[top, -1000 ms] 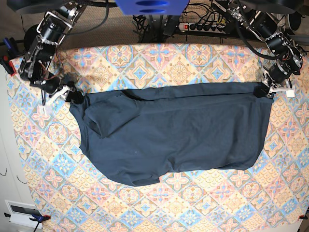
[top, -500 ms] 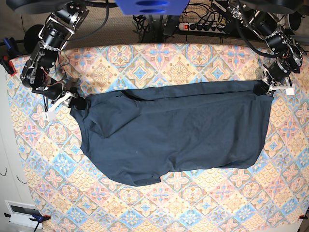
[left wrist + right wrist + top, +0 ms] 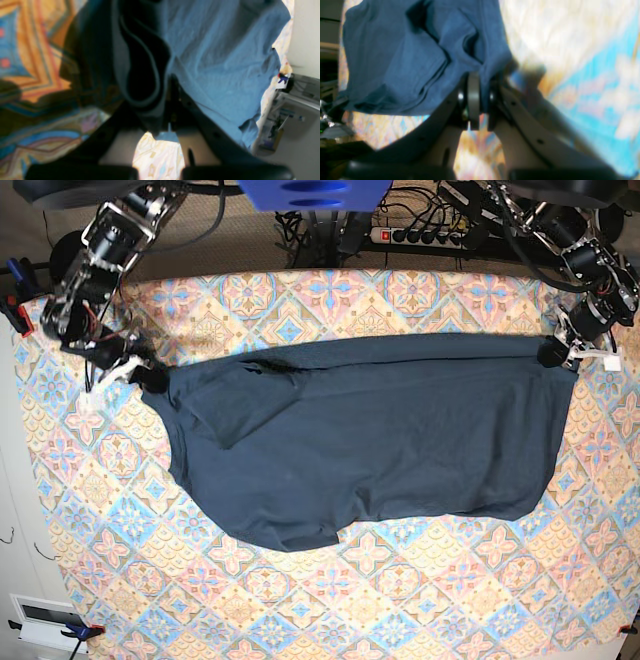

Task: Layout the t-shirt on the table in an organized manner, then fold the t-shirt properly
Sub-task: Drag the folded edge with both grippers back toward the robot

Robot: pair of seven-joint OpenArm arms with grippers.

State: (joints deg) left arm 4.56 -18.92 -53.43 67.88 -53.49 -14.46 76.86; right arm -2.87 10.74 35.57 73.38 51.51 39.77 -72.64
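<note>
The tools (image 3: 160,380) (image 3: 555,357) pinch the t-shirt (image 3: 370,435), seemingly lengthwise left to right.

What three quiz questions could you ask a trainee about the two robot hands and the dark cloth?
1. True or false: the left gripper and the right gripper both pinch the t-shirt.
2. Fill in the blank: the t-shirt lies on a cloth with a ____ pattern.
3. Which part of the t-shirt do the grippers hold: (a) the middle, (b) opposite ends of one long edge, or (c) only one corner?

Key: 1. True. 2. Tile. 3. (b).
</note>
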